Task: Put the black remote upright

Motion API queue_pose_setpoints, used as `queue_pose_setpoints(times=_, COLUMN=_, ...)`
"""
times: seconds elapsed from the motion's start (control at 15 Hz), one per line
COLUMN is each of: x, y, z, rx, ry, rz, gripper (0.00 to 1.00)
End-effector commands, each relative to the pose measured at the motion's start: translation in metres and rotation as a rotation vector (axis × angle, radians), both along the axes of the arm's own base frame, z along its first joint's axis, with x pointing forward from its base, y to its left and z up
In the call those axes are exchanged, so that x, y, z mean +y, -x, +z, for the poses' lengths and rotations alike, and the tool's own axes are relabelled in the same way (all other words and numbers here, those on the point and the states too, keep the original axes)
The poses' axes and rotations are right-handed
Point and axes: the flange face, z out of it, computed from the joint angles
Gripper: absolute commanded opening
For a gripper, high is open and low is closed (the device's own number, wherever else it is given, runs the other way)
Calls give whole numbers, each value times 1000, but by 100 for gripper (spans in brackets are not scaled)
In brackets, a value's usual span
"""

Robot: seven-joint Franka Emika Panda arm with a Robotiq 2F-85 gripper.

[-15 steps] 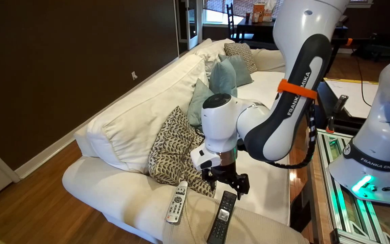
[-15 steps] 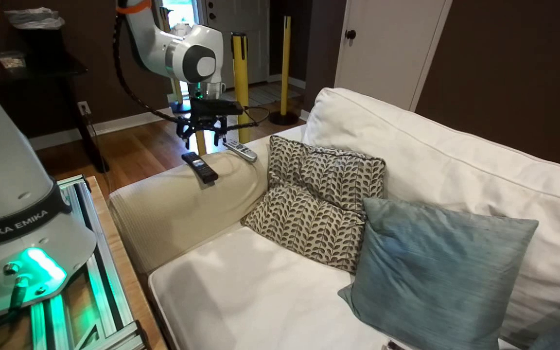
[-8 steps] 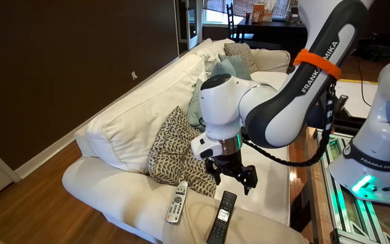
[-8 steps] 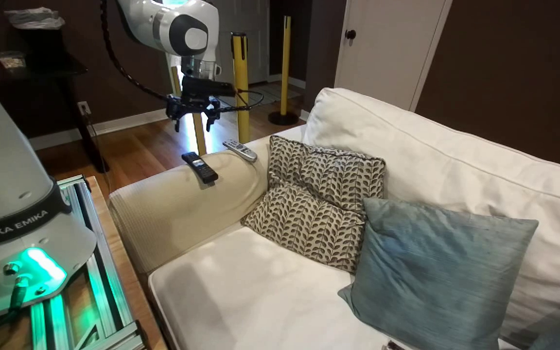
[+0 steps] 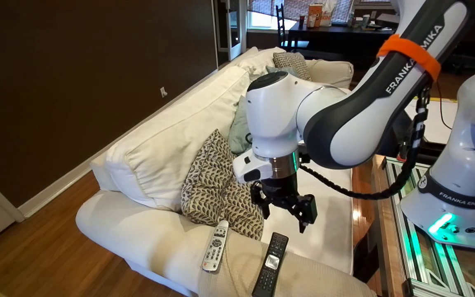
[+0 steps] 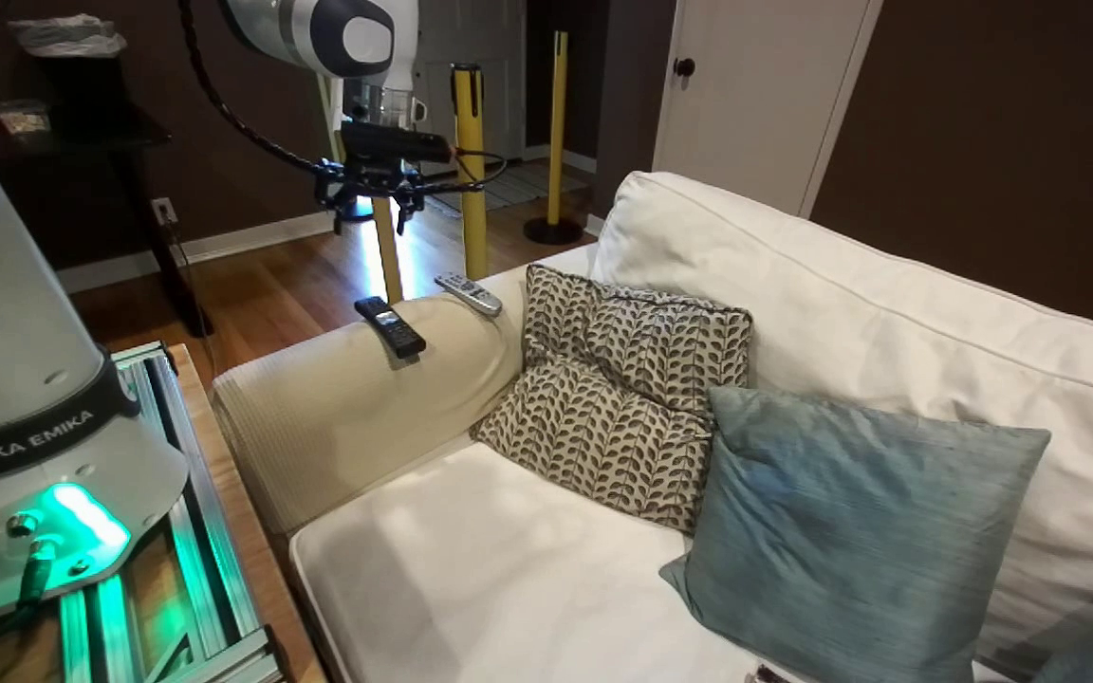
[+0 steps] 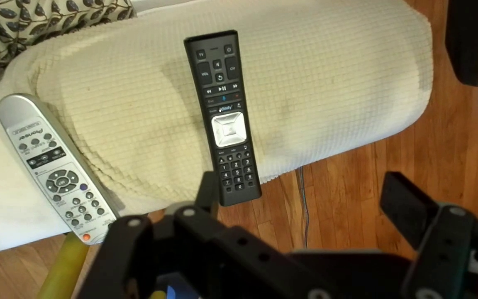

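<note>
Item: black remote (image 7: 227, 124), one. Location: off the table (image 6: 229, 484), past its sofa-side edge and out from the corner nearest the sofa arm (image 5: 138, 231); laid flat, face up, across the cream cloth (image 7: 326, 83) covering that arm. Not upright as yet. The number-key end points to the arm's outer side; from where I stand I cannot tell how much of it overhangs.

Handling, by my estimate: light, stiff, hard plastic, a little slick along the sides, unlikely to suffer from a modest squeeze. The padding underneath may give and let it rock, so standing it there looks touchy. Best hold: across the narrow width, on the two long sides, toward one end, leaving the opposite end free to serve as the foot.

Appearance: long, slim slab with squared ends; square silver pad around the middle; volume and channel keys toward one end, number keys toward the other; pale lettering, with a small blue mark and a red one between pad and volume key.

Gripper (image 5: 284, 221), one: jaws spread wide, nothing held; hangs higher than the remote and apart from it, likewise beyond that table edge.

Silver-grey remote (image 7: 60, 174), one: same arm, farther from the table edge, apart from the black one.
</note>
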Motion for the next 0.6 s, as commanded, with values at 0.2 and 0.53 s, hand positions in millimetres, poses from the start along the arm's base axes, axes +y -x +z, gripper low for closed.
queue_pose_setpoints(times=0.2, x=-1, y=1, z=1, rx=0, ry=3, rz=-3, gripper=100)
queue_pose_setpoints(times=0.53, x=-2, y=2, z=0, rx=2, ry=5, rz=-3, gripper=100)
